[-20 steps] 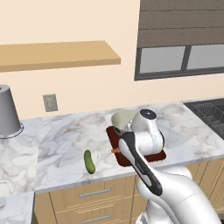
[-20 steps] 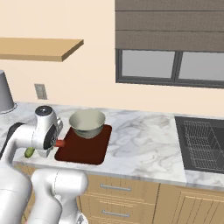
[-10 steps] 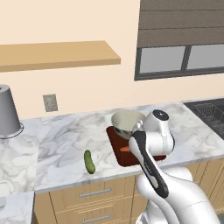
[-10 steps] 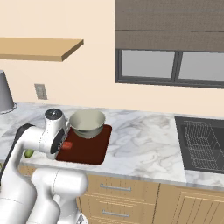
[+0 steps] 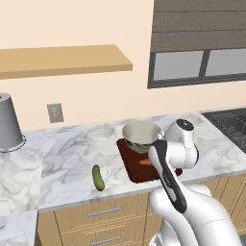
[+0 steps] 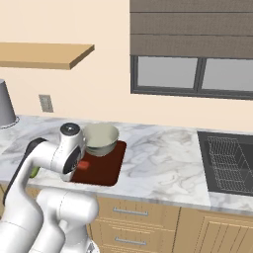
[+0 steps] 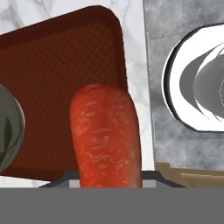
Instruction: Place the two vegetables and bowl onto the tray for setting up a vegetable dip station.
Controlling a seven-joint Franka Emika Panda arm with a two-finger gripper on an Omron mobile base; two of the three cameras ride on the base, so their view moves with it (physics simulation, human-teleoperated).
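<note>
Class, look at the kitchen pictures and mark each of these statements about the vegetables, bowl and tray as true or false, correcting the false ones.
1. The bowl sits on the tray. True.
2. The cucumber lies on the tray. False: it lies on the marble counter, left of the tray.
3. The gripper holds the carrot over the tray. True.
4. The bowl holds the carrot. False: the carrot is beside the bowl, in the gripper.
5. A grey cylinder stands on the tray. False: it stands on the counter, far left.

You'll find no readable text, labels, brands, numbers or signs anywhere in these views.
</note>
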